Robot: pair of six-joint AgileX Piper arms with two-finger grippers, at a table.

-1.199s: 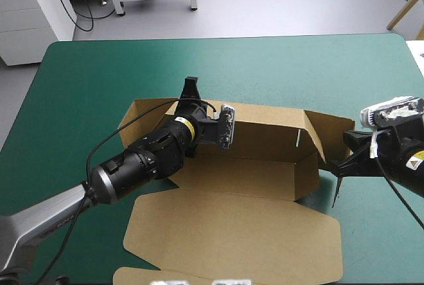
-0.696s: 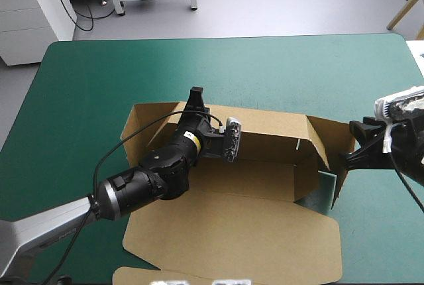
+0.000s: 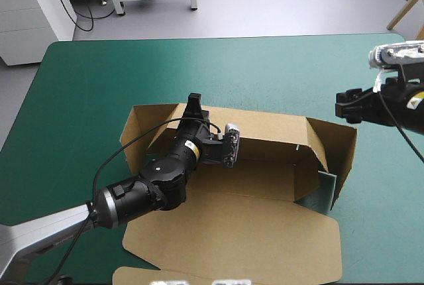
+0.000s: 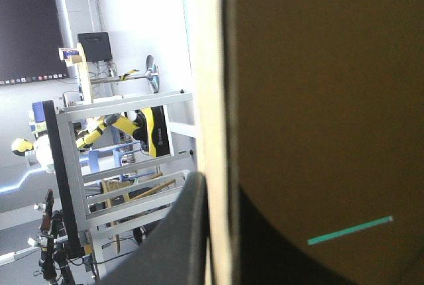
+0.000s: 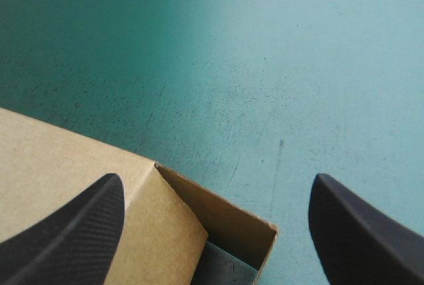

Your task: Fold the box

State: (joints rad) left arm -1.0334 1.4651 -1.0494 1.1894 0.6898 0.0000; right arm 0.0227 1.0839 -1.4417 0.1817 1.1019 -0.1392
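The brown box [image 3: 265, 166] lies mid-table with its back wall [image 3: 265, 129] raised, its right end wall [image 3: 339, 146] upright and its lid [image 3: 232, 238] flat toward the near edge. My left gripper [image 3: 193, 102] is shut on the top edge of the back wall near its left end. In the left wrist view the board [image 4: 318, 99] runs between the two black fingers [image 4: 179, 238]. My right gripper [image 3: 344, 106] hovers open beyond the right end wall, touching nothing. In the right wrist view, its fingers [image 5: 73, 232] stand wide apart over the box corner [image 5: 165, 219].
Bare teal-green cover [image 3: 232, 66] stretches from the box to the far edge and along the right side [image 5: 265, 66]. A small slot [image 3: 298, 143] shows in the back wall near the right end. The lid's near edge lies close to the table's near edge.
My right gripper has opened, let go of the right end wall, and risen away toward the far right. The end wall stands about as it did. The left gripper keeps its grip.
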